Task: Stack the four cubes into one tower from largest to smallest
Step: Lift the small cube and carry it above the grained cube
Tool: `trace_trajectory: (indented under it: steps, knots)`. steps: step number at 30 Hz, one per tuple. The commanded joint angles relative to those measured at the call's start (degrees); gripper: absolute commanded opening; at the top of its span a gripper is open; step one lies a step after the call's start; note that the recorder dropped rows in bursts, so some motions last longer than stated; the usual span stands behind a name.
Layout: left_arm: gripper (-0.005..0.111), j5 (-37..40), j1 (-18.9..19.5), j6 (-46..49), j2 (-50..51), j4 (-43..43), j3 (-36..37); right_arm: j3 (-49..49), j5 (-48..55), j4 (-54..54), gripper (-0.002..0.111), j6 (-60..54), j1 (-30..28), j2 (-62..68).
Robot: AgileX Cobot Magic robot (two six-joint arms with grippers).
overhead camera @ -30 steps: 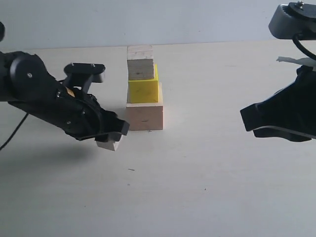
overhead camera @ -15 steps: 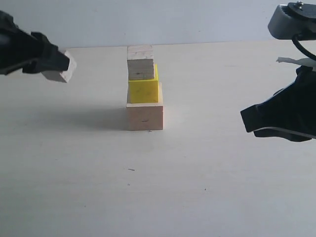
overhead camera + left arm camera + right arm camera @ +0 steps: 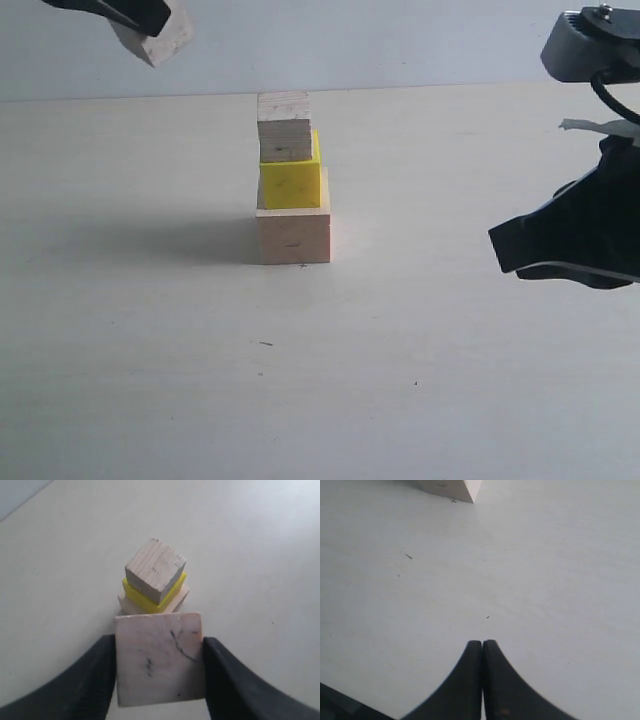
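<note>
Wooden and smallest, the last cube (image 3: 158, 38) sits clamped in the left claw (image 3: 159, 647), high above the bench (image 3: 150, 350). In the exterior view, the tower (image 3: 291, 183) and its top block (image 3: 284, 128) lie at about 4 o'clock from the cube. Pinched closed and empty, the right claw (image 3: 482, 647) hangs at the tower's 3 o'clock.

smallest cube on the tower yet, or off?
Off. The smallest cube is clamped in the left gripper, up in the air left of the tower in the exterior view; the tower has only three cubes.
</note>
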Motion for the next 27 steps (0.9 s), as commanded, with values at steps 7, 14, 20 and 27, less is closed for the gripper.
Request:
trace_trajectory:
  steps: [7, 14, 20, 27]
  knots:
    - [0.0, 4.73, 0.1, 17.66, 12.19, -4.29, -14.55, 0.27, 2.06, 0.12, 0.0, -1.07, 0.02, -0.45]
    - [0.0, 4.73, -0.32, 21.68, 17.2, -7.22, -17.47, 0.27, 2.06, 2.65, 0.0, -1.71, 0.02, -0.45]
    - [0.0, 4.73, -1.55, 11.93, 17.98, -9.09, -17.86, 0.27, 2.06, 2.65, 0.0, -1.71, 0.02, -0.45]
    - [0.0, 2.53, -4.55, -21.06, 17.98, 4.59, -18.16, 0.27, 0.75, 2.65, 0.0, -1.71, 0.02, -0.45]
